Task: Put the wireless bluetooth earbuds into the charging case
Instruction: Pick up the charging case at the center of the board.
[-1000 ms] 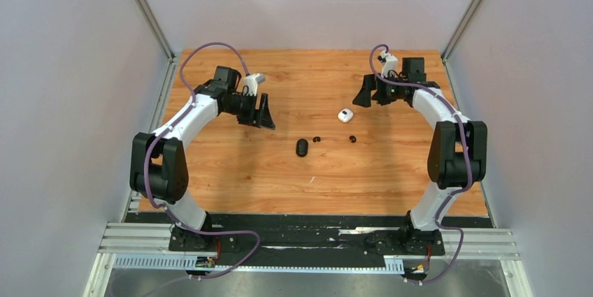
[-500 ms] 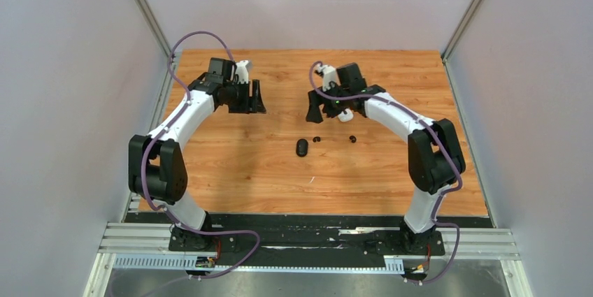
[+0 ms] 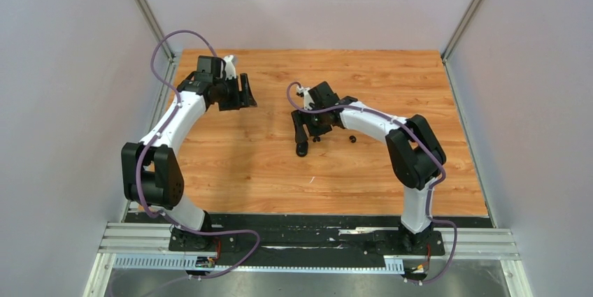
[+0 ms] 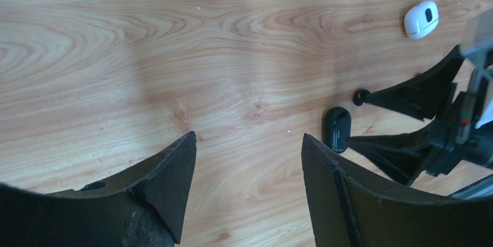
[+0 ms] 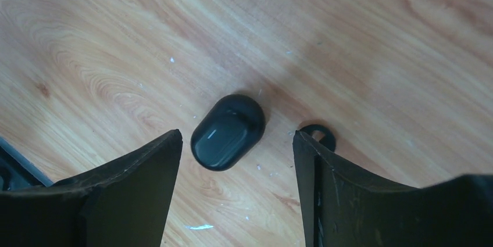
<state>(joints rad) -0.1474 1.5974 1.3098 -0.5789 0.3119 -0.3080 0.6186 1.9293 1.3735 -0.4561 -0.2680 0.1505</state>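
The right arm's fingers (image 5: pixel 154 168) hang spread apart, gripping nothing, straddling a glossy black oval charging case (image 5: pixel 228 132) that lies closed on the wooden tabletop (image 5: pixel 378 38). A small round black earbud (image 5: pixel 318 133) lies just beside the case (half hidden by one finger). A second black earbud (image 3: pixel 352 139) sits farther right. The left arm's fingers (image 4: pixel 168 171) are likewise spread and empty, well apart from both.

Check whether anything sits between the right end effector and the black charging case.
Nothing visible does. The right end effector is open, and the black charging case shows on the wooden table in the gap between its fingers. One black earbud lies beside the case at the tip of one finger, not over the case.
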